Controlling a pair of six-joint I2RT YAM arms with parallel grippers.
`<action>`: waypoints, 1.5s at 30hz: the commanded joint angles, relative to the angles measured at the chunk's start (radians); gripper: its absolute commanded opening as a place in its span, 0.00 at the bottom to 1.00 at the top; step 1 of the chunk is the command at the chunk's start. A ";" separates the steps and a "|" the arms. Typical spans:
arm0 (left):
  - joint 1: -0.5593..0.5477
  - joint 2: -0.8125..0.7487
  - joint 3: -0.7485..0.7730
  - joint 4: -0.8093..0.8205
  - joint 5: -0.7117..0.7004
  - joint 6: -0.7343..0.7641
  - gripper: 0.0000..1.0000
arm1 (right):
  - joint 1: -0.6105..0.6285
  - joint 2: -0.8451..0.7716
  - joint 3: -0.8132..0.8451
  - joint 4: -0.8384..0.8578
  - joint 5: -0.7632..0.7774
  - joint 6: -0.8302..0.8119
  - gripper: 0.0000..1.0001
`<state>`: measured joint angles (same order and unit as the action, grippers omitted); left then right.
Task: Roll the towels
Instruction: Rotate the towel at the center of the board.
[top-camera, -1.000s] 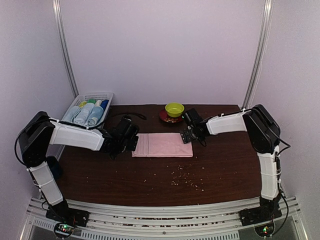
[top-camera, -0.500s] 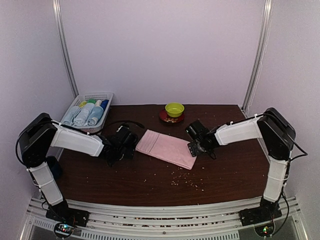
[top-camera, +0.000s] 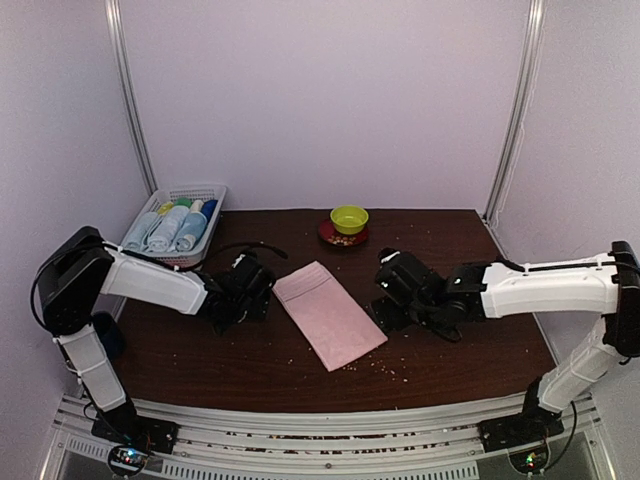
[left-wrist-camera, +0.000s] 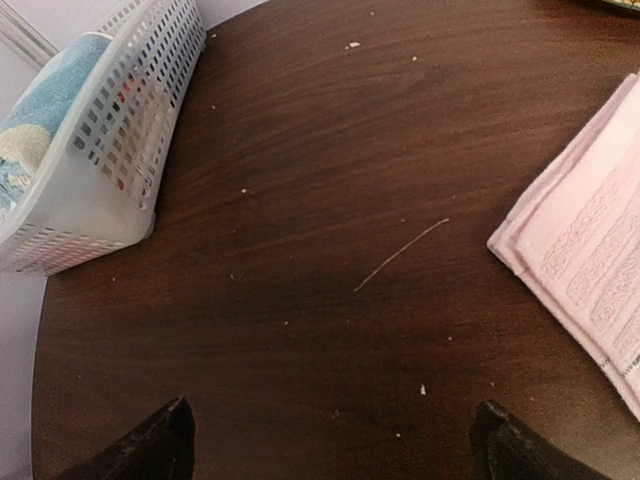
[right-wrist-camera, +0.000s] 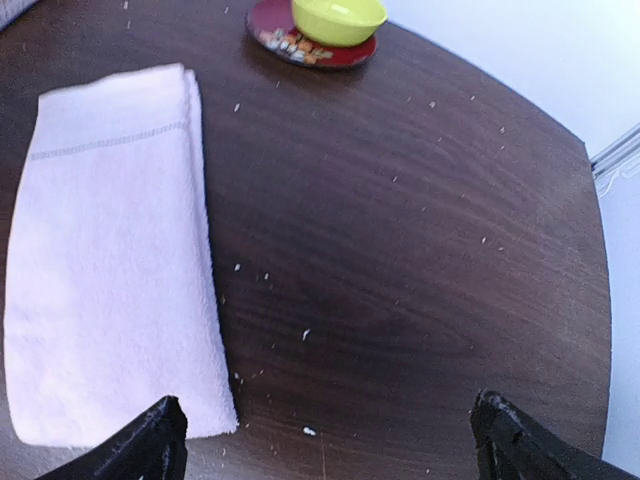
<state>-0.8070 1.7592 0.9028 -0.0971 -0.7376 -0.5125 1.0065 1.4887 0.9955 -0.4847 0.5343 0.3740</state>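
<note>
The dark wood surface (top-camera: 200, 350) was pretty crumby, with pale specks (top-camera: 385, 366) scattered toward the near edge. A white mesh basket (top-camera: 190, 189) sat at the far left corner. A lime-green bowl (top-camera: 349, 217) rested on a small red plate (top-camera: 328, 236) at the back.

The towel (top-camera: 328, 314) lies on the table (top-camera: 450, 355) between the claws, ahead-right of the left claw (left-wrist-camera: 330, 447) and ahead-left of the right claw (right-wrist-camera: 335, 445), touching neither. Ahead-left of the left claw, a basket (left-wrist-camera: 95, 190) holds rolls (top-camera: 170, 228). Far ahead of the right claw, a bowl (right-wrist-camera: 338, 18) sits on a plate (right-wrist-camera: 300, 48).
</note>
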 joint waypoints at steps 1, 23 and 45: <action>-0.006 0.098 0.084 -0.061 -0.041 -0.017 0.98 | -0.046 -0.087 -0.081 0.117 0.027 -0.007 1.00; 0.048 0.464 0.529 -0.028 0.264 0.125 0.98 | -0.217 -0.203 -0.221 0.395 -0.173 -0.031 1.00; -0.018 -0.185 -0.108 0.468 0.512 0.628 0.98 | 0.021 -0.184 -0.385 0.571 -0.378 -0.685 1.00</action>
<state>-0.7605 1.6428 0.9676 0.1505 -0.3744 -0.0761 0.9470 1.3125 0.6933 0.0406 0.1265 -0.0837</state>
